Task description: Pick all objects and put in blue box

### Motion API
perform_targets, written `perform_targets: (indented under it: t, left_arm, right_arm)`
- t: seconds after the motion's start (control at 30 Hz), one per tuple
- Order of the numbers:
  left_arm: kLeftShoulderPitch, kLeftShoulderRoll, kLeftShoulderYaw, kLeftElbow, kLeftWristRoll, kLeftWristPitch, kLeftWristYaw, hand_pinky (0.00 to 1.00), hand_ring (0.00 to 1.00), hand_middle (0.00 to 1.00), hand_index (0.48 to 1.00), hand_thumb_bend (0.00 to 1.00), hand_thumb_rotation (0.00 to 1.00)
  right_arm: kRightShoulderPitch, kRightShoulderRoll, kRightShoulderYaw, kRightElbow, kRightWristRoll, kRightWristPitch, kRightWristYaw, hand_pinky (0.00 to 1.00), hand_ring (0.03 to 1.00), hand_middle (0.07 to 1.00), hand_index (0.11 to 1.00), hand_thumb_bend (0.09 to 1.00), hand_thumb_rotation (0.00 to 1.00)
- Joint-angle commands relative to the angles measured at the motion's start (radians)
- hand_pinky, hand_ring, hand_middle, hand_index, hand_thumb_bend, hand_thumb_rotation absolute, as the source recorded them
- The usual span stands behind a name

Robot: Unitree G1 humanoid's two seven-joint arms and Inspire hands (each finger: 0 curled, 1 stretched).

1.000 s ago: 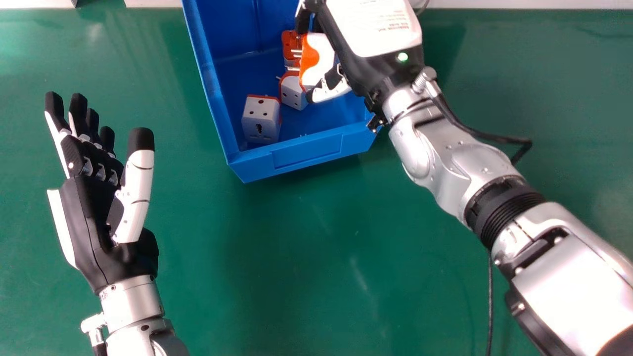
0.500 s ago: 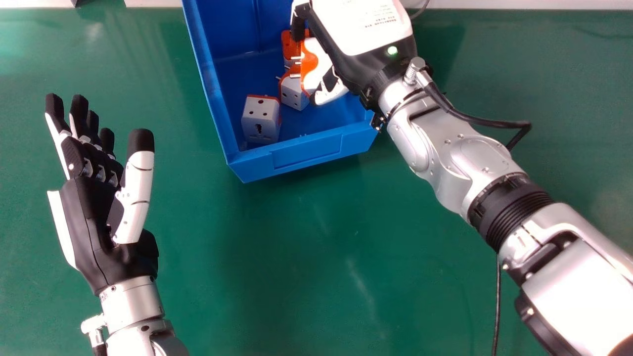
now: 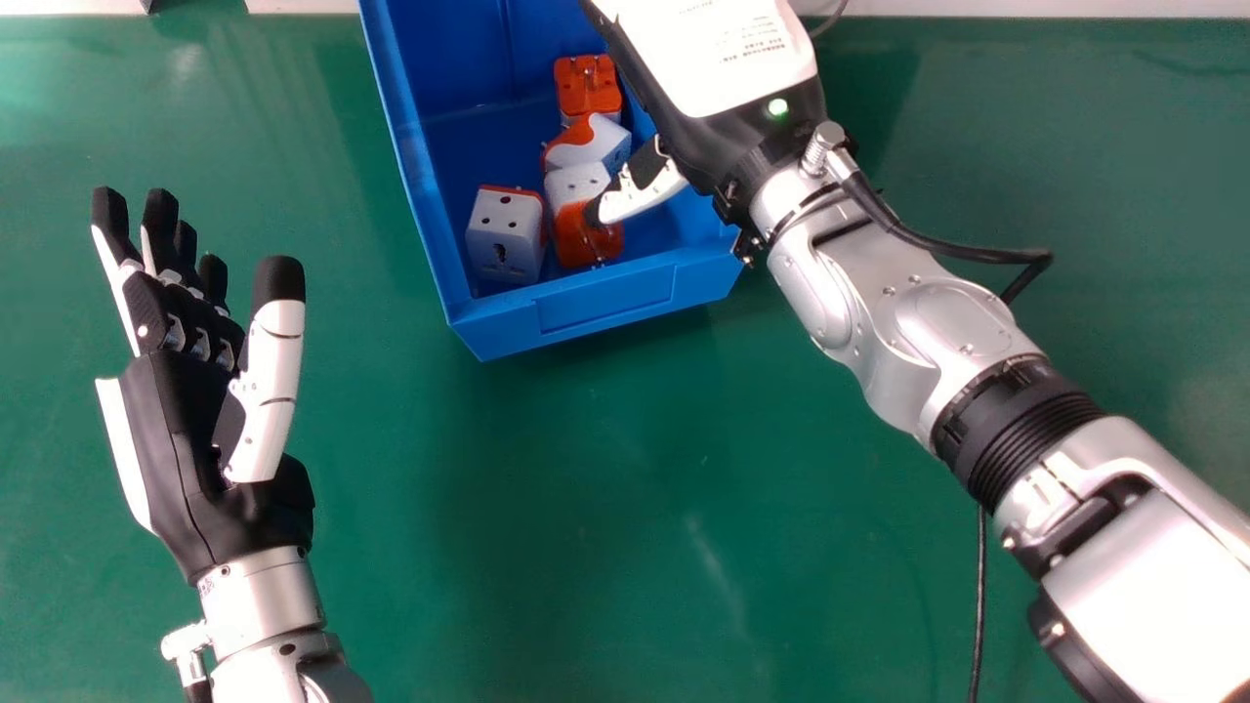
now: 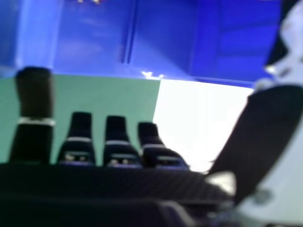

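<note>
My right hand (image 3: 723, 59) is over the right side of the blue box (image 3: 605, 301), its thumb extended above an orange-and-white plug adapter (image 3: 589, 240). Whether the thumb touches it I cannot tell. Behind that adapter lie a tilted white-and-orange one (image 3: 590, 141) and an orange one (image 3: 587, 86). A white adapter with an orange edge (image 3: 505, 234) stands in the box's near left corner. In the right hand view, my right hand (image 4: 118, 142) is open with nothing in its grasp, and the blue box wall (image 4: 94, 42) is beyond. My left hand (image 3: 186, 430) is open over the table's left side.
The green table (image 3: 586, 508) extends around the box. A black cable (image 3: 937, 254) loops beside my right wrist, and another dark cable hangs by the right forearm. A pale strip (image 3: 1025, 8) runs along the table's far edge.
The adapter held in my right hand has been let go and now lies among the others, which have shifted slightly. The right hand's fingers have opened. The left hand has hardly moved.
</note>
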Motion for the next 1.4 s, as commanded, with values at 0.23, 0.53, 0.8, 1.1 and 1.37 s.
perform_targets:
  t: [0.23, 0.53, 0.8, 1.1, 1.37]
  left_arm:
    - [0.017, -0.029, -0.004, -0.026, -0.009, -0.018, -0.007, 1.00, 1.00, 0.98, 1.000, 0.71, 0.44]
    - [0.028, -0.026, -0.011, -0.025, -0.017, -0.017, -0.027, 1.00, 1.00, 0.98, 1.000, 0.71, 0.43]
    - [0.037, -0.026, -0.020, -0.032, -0.030, -0.006, -0.042, 1.00, 1.00, 0.98, 1.000, 0.70, 0.43]
    - [0.053, -0.030, -0.037, -0.052, -0.026, 0.001, -0.052, 1.00, 1.00, 0.98, 1.000, 0.70, 0.43]
    - [0.060, -0.034, -0.063, -0.054, -0.050, 0.010, -0.092, 1.00, 1.00, 0.99, 1.000, 0.69, 0.43]
  right_arm:
    - [0.208, -0.019, -0.093, -0.263, 0.082, -0.052, -0.098, 0.81, 0.961, 0.967, 0.967, 0.962, 0.36]
    - [0.553, 0.020, -0.208, -0.579, 0.233, -0.189, -0.169, 0.84, 0.976, 0.987, 0.987, 0.946, 0.48]
    - [0.829, 0.113, -0.240, -0.707, 0.416, -0.348, -0.152, 0.83, 0.972, 0.991, 0.992, 0.897, 0.57]
    - [0.999, 0.260, -0.285, -0.637, 0.591, -0.555, -0.137, 0.85, 0.968, 0.992, 0.996, 0.794, 0.76]
    - [1.023, 0.285, -0.312, -0.559, 0.516, -0.692, -0.220, 0.85, 0.972, 0.995, 0.998, 0.758, 0.85]
